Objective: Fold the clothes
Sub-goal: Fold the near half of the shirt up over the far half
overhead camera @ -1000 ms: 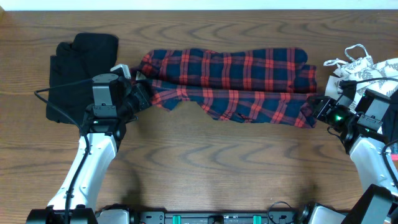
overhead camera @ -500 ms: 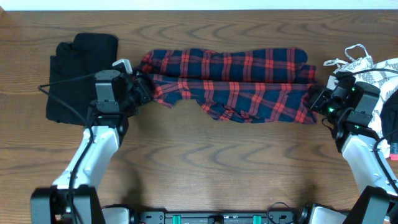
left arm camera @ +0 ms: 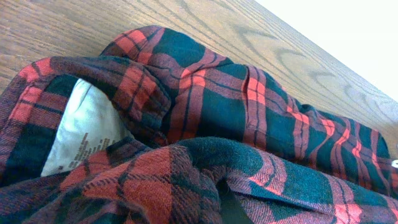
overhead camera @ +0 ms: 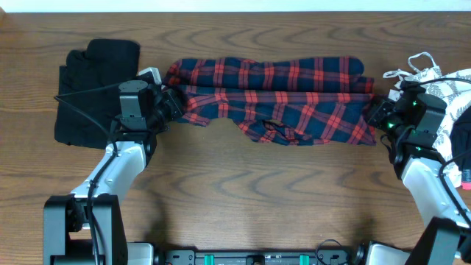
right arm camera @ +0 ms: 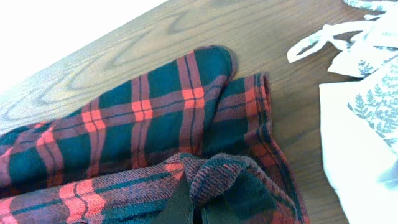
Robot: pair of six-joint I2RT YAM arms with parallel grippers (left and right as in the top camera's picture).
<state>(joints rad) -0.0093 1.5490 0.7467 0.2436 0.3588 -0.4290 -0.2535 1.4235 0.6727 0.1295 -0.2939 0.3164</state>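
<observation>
1. Plaid shirt [overhead camera: 272, 99]: red and navy check. It lies across the middle of the table, toward the far side, drawn out lengthwise from left to right as a long folded band. The far edge runs fairly straight. The near edge is rumpled and dips toward the front around the middle.
2. Neck label [left arm camera: 81, 134]: white, with print too small to read. It is tucked among the folds at the shirt's left end and shows in the left wrist view.
3. Left gripper [overhead camera: 171, 104]: clamped on the bunched left end of the shirt. Cloth fills its wrist view and hides the fingers.
4. Right gripper [overhead camera: 374, 114]: clamped on the shirt's right end. In its wrist view a raised fold of plaid is pinched between dark fingers [right arm camera: 177, 205] at the bottom edge.
5. Black garment [overhead camera: 92, 88]: a soft folded heap at the far left of the table, just beside the shirt's left end. The left arm's cable crosses over it.
6. Leaf-print garment [overhead camera: 445, 85]: white with a grey leaf pattern and loose ties, at the right edge of the table, just beside the right gripper. A strip of wood separates it from the shirt.
7. Table [overhead camera: 243, 199]: brown wood with strong grain, bearing all three garments.
</observation>
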